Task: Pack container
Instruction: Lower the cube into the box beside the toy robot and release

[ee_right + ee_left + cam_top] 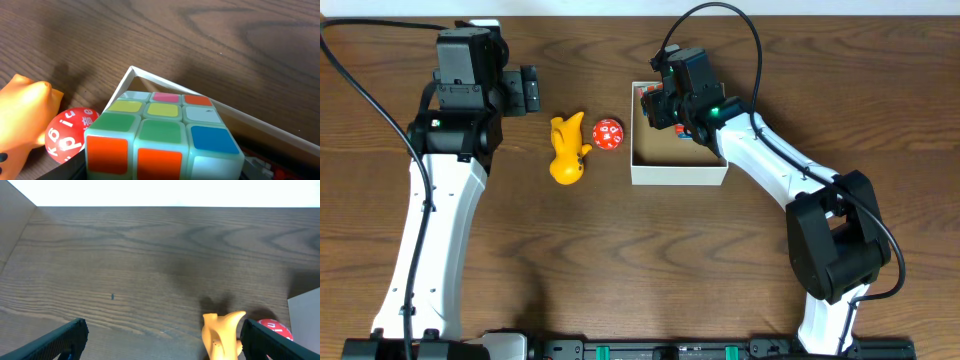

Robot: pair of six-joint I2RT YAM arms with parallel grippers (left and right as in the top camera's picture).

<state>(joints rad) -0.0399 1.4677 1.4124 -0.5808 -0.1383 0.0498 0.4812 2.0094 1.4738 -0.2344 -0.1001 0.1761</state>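
Multicoloured puzzle cube (162,135) over container (150,76) corner, red ball (65,135), orange toy (25,110) left

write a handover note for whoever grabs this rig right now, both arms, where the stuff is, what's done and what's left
Left gripper: jaws open, holding nothing, parked left of the toys.
Right gripper: jaws shut on the puzzle cube, over the far left corner of the box. Whether the cube touches the box floor cannot be told.
Yellow toy and red ball: on the table, just left of the box, outside it.
Done: cube brought to the box.
Left: release the cube inside, then pack the red ball and yellow toy.
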